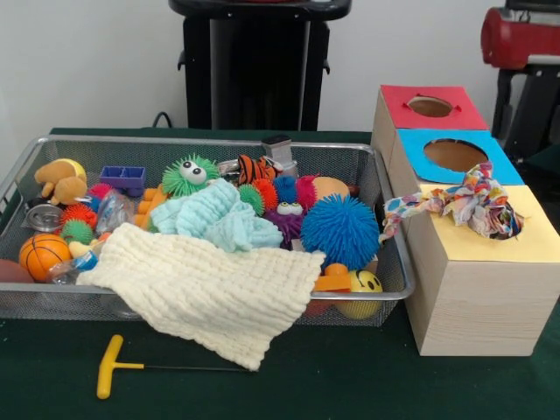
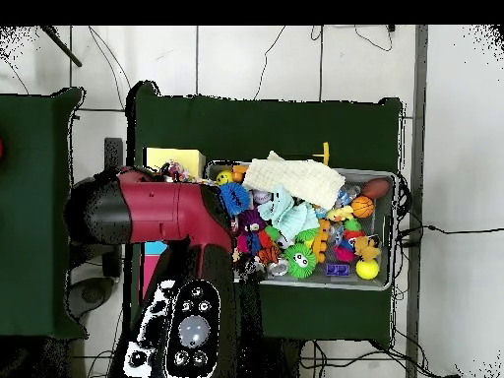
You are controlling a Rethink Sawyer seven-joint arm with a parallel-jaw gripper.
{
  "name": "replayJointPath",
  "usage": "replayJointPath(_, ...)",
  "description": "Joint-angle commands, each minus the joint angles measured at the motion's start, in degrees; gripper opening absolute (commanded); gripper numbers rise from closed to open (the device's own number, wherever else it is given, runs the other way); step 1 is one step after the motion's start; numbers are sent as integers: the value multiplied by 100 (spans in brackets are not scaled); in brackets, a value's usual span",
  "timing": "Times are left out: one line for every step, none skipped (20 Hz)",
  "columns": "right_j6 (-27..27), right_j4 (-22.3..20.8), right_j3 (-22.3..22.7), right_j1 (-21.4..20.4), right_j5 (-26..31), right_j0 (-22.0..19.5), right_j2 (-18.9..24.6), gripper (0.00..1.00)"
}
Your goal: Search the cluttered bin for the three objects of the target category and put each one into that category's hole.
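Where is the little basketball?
In the front view, the basketball sits in the wire bin's left end, near the front rim, just left of the cream knitted cloth and below a green spiky ball.

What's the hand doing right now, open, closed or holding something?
Hand: cannot be told. The arm shows from overhead, reaching toward the boxes, but the hand itself is only partly visible, at the front view's right edge.

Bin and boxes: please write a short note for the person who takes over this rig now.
Gripper: only partly visible, at the front view's right edge; the arm hangs above the boxes.
Done: a colourful cloth sits in the hole of the yellow box, its tail hanging out.
Left, probably: the cream cloth draped over the front rim of the bin, and the light blue cloth inside.
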Motion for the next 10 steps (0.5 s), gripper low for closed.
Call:
replayJointPath(1031, 169, 411, -192, 199, -178, 137, 100)
replayJointPath(1032, 200, 470, -203, 133, -209, 171, 100)
replayJointPath(1043, 192, 490, -197, 28, -210, 164, 0)
replayJointPath(1031, 183, 491, -193, -15, -217, 169, 0)
replayJointPath(1019, 174, 492, -188, -58, -225, 174, 0)
replayJointPath(1007, 165, 493, -184, -101, -232, 180, 0)
replayJointPath(995, 156, 493, -179, -144, -240, 185, 0)
replayJointPath(1009, 140, 479, -169, -157, -225, 163, 0)
replayJointPath(1000, 118, 451, -157, -145, -221, 146, 0)
replayJointPath(1007, 105, 431, -147, -135, -209, 125, 0)
